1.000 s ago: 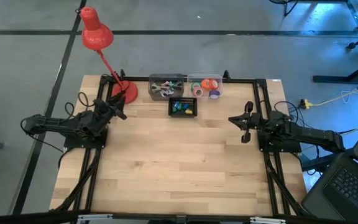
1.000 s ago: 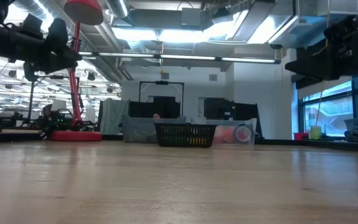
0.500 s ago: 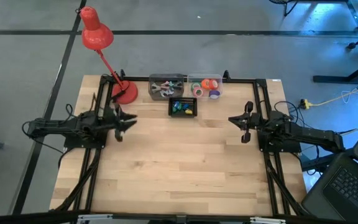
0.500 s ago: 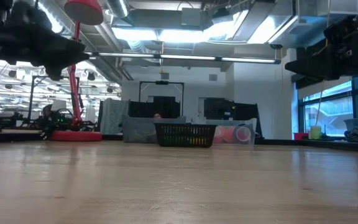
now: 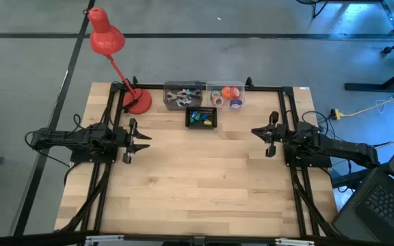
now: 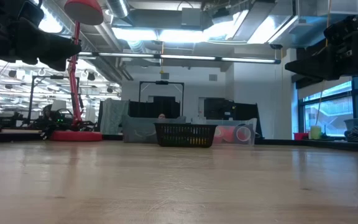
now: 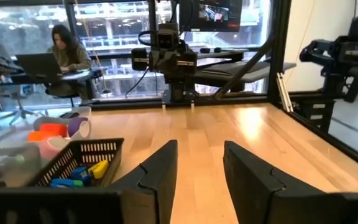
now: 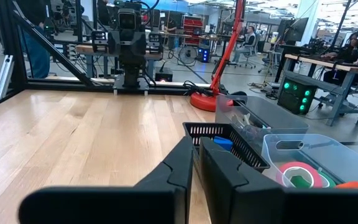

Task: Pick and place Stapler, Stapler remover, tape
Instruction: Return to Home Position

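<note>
A small black mesh basket (image 5: 201,117) sits near the table's far edge and holds blue, yellow and green items; it also shows in the left wrist view (image 7: 73,163) and the low view (image 6: 186,134). Behind it stand two clear tubs. One (image 5: 183,94) holds silver-grey claw-like pieces. The other (image 5: 226,96) holds red-orange, green and purple tape rolls (image 8: 298,173). My left gripper (image 5: 144,137) hovers open over the table's left part, pointing right. My right gripper (image 5: 257,132) hovers shut over the right part, pointing left. Both hold nothing.
A red desk lamp has its base (image 5: 139,102) on the far left corner, beside the tubs. Black frame rails (image 5: 108,109) run along the left, right and far sides. Bare wood (image 5: 204,178) spreads between the arms and toward the near edge. A person (image 7: 64,43) sits beyond the table.
My left gripper has swung from pointing at the lamp base to pointing at the table's right edge, moving a little toward the near edge and the right. The right arm has kept still.
</note>
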Controlling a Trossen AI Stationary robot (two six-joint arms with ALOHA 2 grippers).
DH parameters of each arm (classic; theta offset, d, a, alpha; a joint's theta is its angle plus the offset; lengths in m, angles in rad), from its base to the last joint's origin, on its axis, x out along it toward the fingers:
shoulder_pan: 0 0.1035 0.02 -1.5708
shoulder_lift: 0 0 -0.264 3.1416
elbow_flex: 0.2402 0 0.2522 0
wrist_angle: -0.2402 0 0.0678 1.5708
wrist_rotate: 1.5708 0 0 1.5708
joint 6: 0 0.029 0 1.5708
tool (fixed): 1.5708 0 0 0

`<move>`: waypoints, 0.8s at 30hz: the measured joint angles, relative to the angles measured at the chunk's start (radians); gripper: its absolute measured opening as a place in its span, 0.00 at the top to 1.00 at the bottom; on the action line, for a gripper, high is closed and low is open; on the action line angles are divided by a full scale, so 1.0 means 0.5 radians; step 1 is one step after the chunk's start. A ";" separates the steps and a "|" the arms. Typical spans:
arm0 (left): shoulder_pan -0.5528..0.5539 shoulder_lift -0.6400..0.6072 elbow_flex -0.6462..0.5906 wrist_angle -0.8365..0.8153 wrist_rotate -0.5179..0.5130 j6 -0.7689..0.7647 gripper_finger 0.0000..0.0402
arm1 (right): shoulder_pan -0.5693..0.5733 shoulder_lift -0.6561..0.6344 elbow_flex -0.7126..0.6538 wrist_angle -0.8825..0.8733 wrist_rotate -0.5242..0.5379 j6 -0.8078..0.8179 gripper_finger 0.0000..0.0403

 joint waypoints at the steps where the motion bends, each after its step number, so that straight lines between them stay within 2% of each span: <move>1: 0.004 0.000 0.000 0.002 0.000 -0.022 0.69 | 0.000 0.000 0.000 0.000 0.000 0.000 0.92; 24: 0.018 0.000 -0.001 0.008 -0.005 -0.030 0.69 | 0.000 0.000 0.000 0.001 0.000 0.000 0.92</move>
